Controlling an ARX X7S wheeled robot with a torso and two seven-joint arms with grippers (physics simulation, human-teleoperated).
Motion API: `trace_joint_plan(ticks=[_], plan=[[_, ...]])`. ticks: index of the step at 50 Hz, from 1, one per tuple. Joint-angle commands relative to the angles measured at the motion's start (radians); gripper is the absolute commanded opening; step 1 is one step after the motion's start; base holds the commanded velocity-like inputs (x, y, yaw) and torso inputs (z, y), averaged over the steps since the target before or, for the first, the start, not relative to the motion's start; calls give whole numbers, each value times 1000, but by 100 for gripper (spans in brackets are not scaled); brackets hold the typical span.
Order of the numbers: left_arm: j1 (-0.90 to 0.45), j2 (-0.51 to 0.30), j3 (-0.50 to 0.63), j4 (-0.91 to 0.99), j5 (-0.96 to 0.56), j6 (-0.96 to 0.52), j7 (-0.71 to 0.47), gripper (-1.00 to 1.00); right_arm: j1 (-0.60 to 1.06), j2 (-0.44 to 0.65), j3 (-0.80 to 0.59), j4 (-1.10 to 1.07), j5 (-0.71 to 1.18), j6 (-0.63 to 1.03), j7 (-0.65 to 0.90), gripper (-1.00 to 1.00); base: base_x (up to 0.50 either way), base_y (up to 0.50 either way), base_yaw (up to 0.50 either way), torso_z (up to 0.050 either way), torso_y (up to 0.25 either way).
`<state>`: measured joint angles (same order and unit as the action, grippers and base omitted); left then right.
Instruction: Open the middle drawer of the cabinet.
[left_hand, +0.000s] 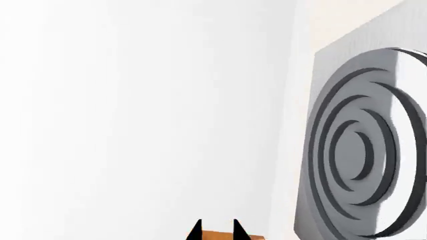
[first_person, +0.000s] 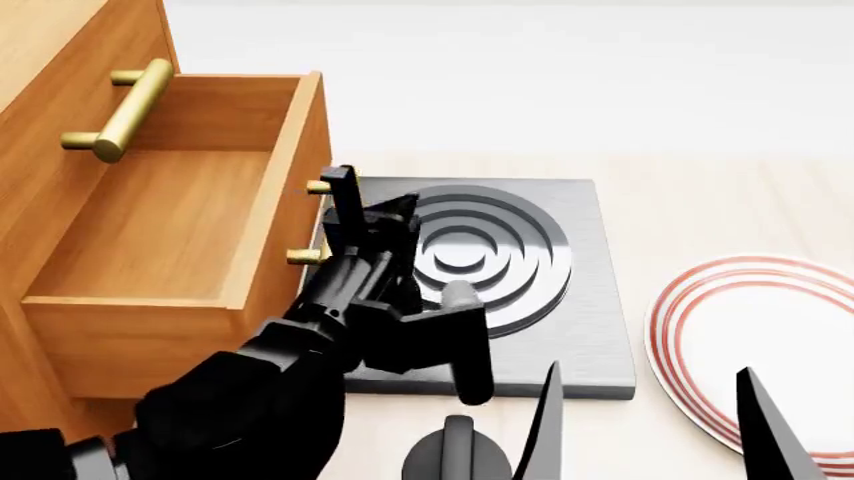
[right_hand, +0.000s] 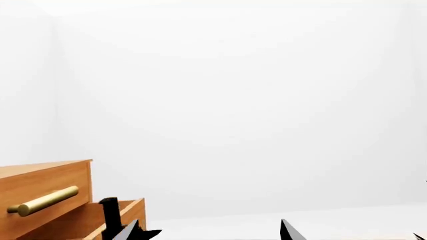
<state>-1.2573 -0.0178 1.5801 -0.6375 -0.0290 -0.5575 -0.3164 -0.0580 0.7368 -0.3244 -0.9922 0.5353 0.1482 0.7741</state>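
the cabinet (first_person: 54, 130) stands against the left edge of the head view, with the middle drawer (first_person: 174, 240) pulled out of it so that its bare wooden floor shows. the drawer above it, closed, carries a brass bar handle (first_person: 123, 108). the left gripper (first_person: 340, 205) sits at the front face of the middle drawer, on the drawer's own brass handle (first_person: 312, 222), of which only the two end stubs show; whether its fingers are clamped on the bar cannot be told. just beside the drawer front lies a grey square slab with raised concentric rings (first_person: 481, 255), and beyond the slab a white plate with red rim lines (first_person: 754, 340). the right gripper (first_person: 647, 420) hangs near the plate, fingers spread wide, holding nothing.
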Motion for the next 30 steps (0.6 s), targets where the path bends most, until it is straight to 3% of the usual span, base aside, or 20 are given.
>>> trace_joint_plan(ticks=[1, 9, 12, 14, 17, 26, 30], plan=[[-32, 18, -10, 37, 30, 12, -82, 100, 0, 5, -8, -1, -2, -4, 5, 100, 0, 0, 0, 0, 0], [-54, 18, -14, 34, -5, 54, -170, 100, 7, 6, -14, 0, -1, -1, 10, 100, 0, 0, 0, 0, 0], [-87, 18, -22, 30, -120, 84, -237, 100, 9, 6, -17, 0, -2, 0, 11, 100, 0, 0, 0, 0, 0], [-128, 18, -39, 5, -325, 139, -304, 100, 12, 6, -19, -1, -1, 2, 13, 100, 0, 0, 0, 0, 0], [-174, 18, -41, -34, -500, 199, -345, 100, 12, 8, -20, -2, -1, 1, 14, 100, 0, 0, 0, 0, 0], [-235, 18, -38, -97, -608, 219, -385, 100, 12, 10, -25, 3, -2, -5, 15, 100, 0, 0, 0, 0, 0], [-276, 18, -48, -144, -767, 232, -359, 100, 11, 15, -24, 0, 1, -7, 18, 100, 0, 0, 0, 0, 0]])
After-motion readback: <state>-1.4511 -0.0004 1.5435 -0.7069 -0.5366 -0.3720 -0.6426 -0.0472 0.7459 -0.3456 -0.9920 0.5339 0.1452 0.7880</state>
